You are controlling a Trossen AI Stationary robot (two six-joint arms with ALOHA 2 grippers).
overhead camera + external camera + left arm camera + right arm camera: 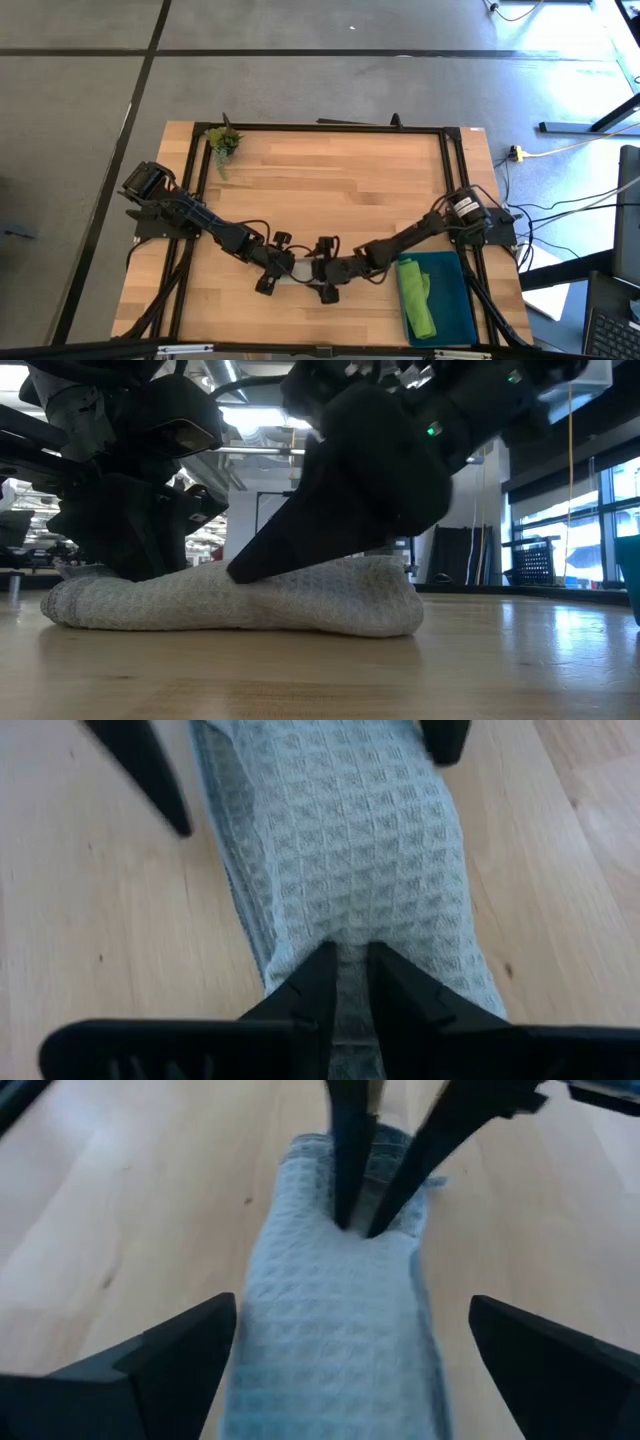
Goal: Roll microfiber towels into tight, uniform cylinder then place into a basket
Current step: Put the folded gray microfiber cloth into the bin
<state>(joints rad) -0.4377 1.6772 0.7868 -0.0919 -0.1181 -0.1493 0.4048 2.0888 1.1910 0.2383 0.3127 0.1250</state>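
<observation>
High view, table: a wooden table (330, 190) carries both dark arms, which reach inward and meet near the middle of its front edge.
High view, grey towel: the pale grey-beige towel (296, 271) lies rolled between the two grippers, mostly hidden beneath them.
High view, left gripper: the left gripper (283, 266) sits at the roll's left end.
High view, right gripper: the right gripper (318, 270) sits at the roll's right end.
High view, basket: the teal basket (452, 300) stands at the table's front right corner, with the lime green towel (415, 297) lying lengthwise along its left side.
High view, plant: a small green plant sprig (222, 141) rests near the far left corner.
Low view, grey towel: the roll (240, 600) lies flat on the wood as a long waffle-textured bundle, dark gripper bodies pressing onto it from above.
Left wrist view, left gripper: its two fingers (316, 990) stand close together, pinching a fold at the near end of the grey towel (360, 860).
Left wrist view, right gripper: the other arm's finger tips (150, 770) show at the roll's far end, spread wide to either side of it.
Right wrist view, right gripper: the fingers (170, 1360) are spread wide, standing clear of the towel (330, 1330) on both sides.
Right wrist view, left gripper: the far fingers (345, 1160) are nearly together, nipping the cloth at the opposite end.
</observation>
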